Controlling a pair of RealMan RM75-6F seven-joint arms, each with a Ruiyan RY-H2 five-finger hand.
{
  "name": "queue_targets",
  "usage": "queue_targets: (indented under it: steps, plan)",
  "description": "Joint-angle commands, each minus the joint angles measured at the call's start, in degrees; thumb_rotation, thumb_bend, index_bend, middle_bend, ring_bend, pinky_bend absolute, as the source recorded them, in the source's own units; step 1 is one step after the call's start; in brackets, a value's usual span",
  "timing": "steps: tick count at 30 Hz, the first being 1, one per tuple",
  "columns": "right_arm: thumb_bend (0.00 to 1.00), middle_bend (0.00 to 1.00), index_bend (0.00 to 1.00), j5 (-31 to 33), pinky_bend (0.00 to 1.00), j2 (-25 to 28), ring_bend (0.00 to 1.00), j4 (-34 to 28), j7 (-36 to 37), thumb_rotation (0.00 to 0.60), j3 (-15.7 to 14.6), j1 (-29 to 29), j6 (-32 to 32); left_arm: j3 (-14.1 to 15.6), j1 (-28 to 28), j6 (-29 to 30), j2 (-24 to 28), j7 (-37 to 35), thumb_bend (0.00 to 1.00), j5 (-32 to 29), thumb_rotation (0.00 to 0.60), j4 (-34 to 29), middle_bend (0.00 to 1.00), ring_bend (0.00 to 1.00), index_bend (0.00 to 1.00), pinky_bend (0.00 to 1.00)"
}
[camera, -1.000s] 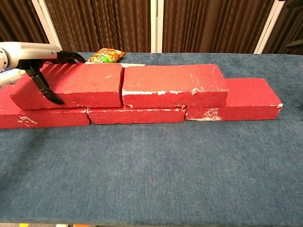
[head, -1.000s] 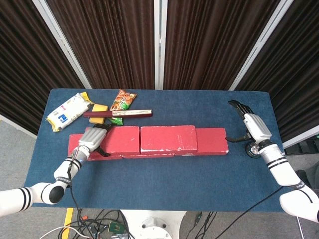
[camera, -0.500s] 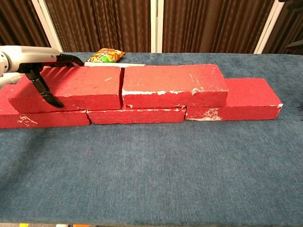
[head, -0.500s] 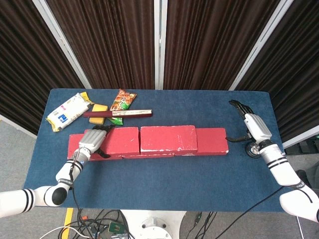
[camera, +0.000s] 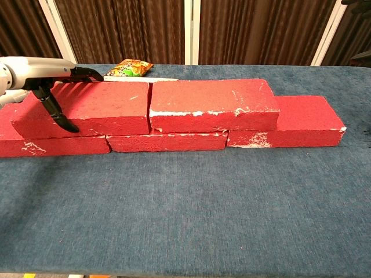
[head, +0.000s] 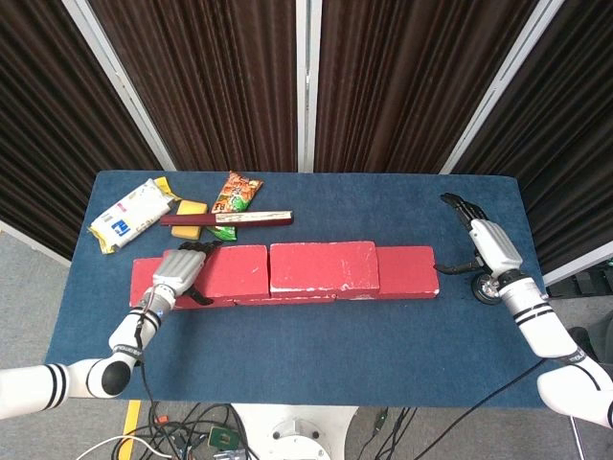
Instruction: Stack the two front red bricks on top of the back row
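Two red bricks lie on top of a back row of red bricks [head: 410, 271]. The upper left brick [head: 230, 270] [camera: 87, 107] is gripped at its left end by my left hand [head: 177, 271] [camera: 40, 72], fingers over the top and thumb on the front face. Touching it end to end is the upper right brick [head: 323, 265] [camera: 211, 104]. The lower row [camera: 301, 121] sticks out at both ends. My right hand [head: 488, 244] hovers off the row's right end with fingers spread, holding nothing; the chest view shows only its fingertips.
Behind the bricks at the back left lie a white wipes pack [head: 129, 216], a yellow sponge [head: 190, 209], a snack packet [head: 236, 193] [camera: 128, 68] and a long dark red box [head: 225, 219]. A small black round object [head: 484, 287] sits by my right wrist.
The upper left brick has settled lower onto the bottom row, with my left hand still on it. The right hand has not moved.
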Motion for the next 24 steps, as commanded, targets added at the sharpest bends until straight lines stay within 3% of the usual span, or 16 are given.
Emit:
queue_targets:
  steps: [1, 19, 24]
  plan:
    - [0.00, 0.00, 0.00, 0.0, 0.00, -0.1, 0.00, 0.1, 0.1, 0.600, -0.1, 0.0, -0.1, 0.0, -0.1, -0.1, -0.2, 0.1, 0.06, -0.3, 0.600, 0.2, 0.12, 0.17, 0.00, 0.11]
    - [0.00, 0.00, 0.00, 0.1, 0.00, -0.1, 0.00, 0.6, 0.6, 0.600, 0.1, 0.1, -0.2, 0.1, 0.0, -0.9, -0.4, -0.8, 0.06, 0.0, 0.600, 0.5, 0.11, 0.16, 0.00, 0.11]
    - [0.00, 0.00, 0.00, 0.2, 0.00, -0.2, 0.00, 0.6, 0.7, 0.600, 0.1, 0.1, -0.3, 0.0, -0.2, -1.9, -0.3, -1.3, 0.05, -0.1, 0.600, 0.8, 0.09, 0.09, 0.00, 0.11]
